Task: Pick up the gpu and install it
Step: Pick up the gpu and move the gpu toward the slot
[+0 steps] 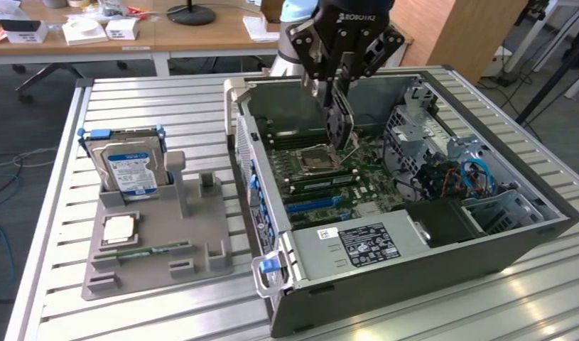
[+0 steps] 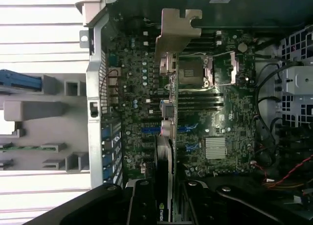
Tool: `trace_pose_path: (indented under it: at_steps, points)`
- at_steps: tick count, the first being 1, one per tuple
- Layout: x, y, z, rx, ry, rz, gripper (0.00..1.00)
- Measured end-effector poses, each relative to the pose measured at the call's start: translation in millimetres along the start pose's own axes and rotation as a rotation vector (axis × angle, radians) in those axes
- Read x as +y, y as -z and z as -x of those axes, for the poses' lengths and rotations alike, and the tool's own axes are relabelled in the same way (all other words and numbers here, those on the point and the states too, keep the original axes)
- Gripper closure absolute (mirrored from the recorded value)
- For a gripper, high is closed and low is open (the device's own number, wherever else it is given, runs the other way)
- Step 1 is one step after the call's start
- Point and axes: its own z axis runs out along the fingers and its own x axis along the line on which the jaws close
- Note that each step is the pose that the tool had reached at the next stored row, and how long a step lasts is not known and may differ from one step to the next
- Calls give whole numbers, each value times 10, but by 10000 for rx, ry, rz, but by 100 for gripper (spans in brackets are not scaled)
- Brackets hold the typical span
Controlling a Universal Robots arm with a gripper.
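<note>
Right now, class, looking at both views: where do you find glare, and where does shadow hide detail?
Exterior view: glare streaks the table slats near the exterior view's right; the case interior sits in shade. Wrist view: the slats wash out white, the motherboard is dim, the gpu bracket catches light.

— Slatted metal table (image 1: 138, 92) up front, pale, catching glare toward the exterior view's right.
— Behind it a wooden desk (image 1: 213, 39): white boxes (image 1: 85, 30), a round black base (image 1: 190, 14).
— Dark floor (image 1: 24, 121), cables (image 1: 5, 162) trailing; a wooden panel (image 1: 469, 35) at the back.
</note>
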Motion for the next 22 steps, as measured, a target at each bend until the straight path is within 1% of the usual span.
trace_pose_path:
  at_steps: [14,20,22]
  points:
    - [20,-9,390,0,1,-2,74]
    - [27,-13,537,0,1,0,74]
    - [28,-14,565,0,1,-2,74]
